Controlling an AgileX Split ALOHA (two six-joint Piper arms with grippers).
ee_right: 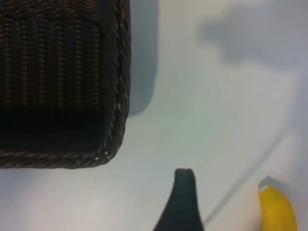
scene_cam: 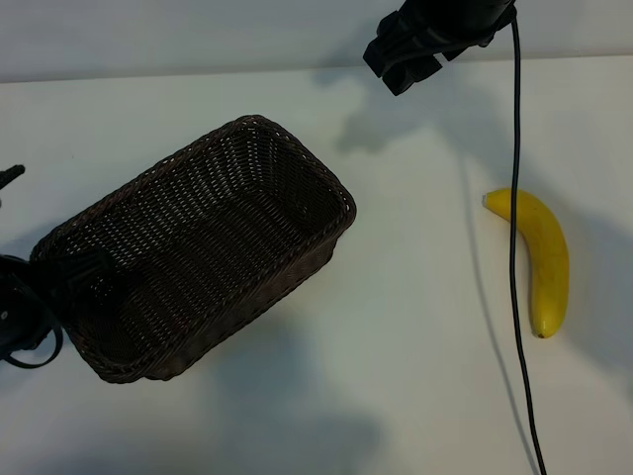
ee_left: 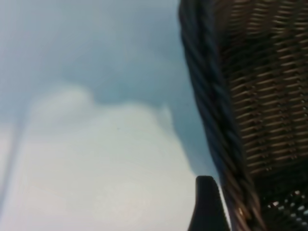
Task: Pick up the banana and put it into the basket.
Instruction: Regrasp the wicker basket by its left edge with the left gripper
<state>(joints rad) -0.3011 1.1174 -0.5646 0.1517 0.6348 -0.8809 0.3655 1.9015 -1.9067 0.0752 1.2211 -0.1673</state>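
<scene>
The yellow banana (scene_cam: 542,262) lies on the white table at the right, its pale stem tip toward the back; its tip also shows in the right wrist view (ee_right: 276,209). The dark brown wicker basket (scene_cam: 307,158) stands slanted at centre-left with nothing in it. My right gripper (scene_cam: 401,61) hangs open over the table's back edge, between basket and banana; one black finger (ee_right: 183,202) shows. My left gripper (scene_cam: 69,282) is open at the basket's left end, one finger (ee_left: 207,207) just outside the braided rim (ee_left: 211,96).
A black cable (scene_cam: 516,376) hangs from the right arm and runs down across the banana's stem end to the front edge. The basket's corner (ee_right: 115,144) is seen in the right wrist view. Bare white table lies between basket and banana.
</scene>
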